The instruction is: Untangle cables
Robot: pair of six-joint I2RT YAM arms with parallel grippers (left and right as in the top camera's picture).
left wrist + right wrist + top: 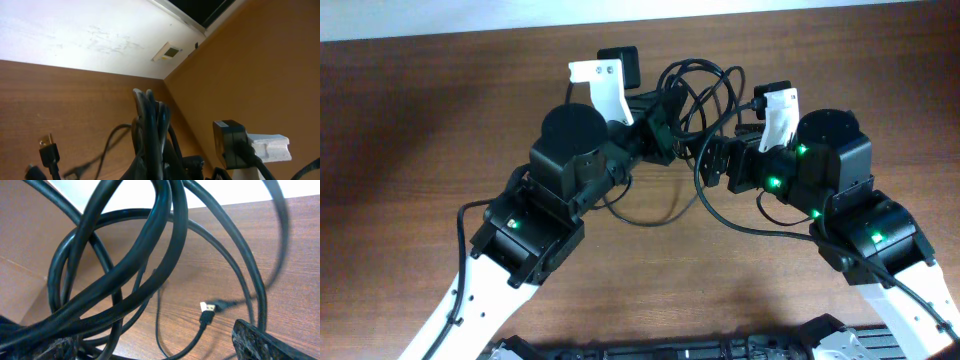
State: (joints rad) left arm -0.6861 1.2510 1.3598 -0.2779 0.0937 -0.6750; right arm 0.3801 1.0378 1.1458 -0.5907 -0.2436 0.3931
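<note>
The cables (700,85) sit in one tangle at the 12 o'clock side of the table (420,150), lifted between the two arms, with slack loops trailing toward 6 o'clock. The left gripper (658,128) is buried in the knot from the 9 o'clock side. In its wrist view a tight bundle of cords rises straight up from the bottom edge, and the gripper is closed on the cords. The right gripper (712,160) stands wide open: its fingers (260,340) are spread, and several thick loops cross the gap without being pinched. A free plug (207,309) lies on the wood toward 5 o'clock in that view.

The step in hand appears to be choosing a single strand to draw out. It would go best if the right gripper closed on one loop only — ideally the cord leading to the free plug — and then pulled slowly toward 3 o'clock while the left arm held steady. Grabbing several cords at once would likely tighten the knot.
</note>
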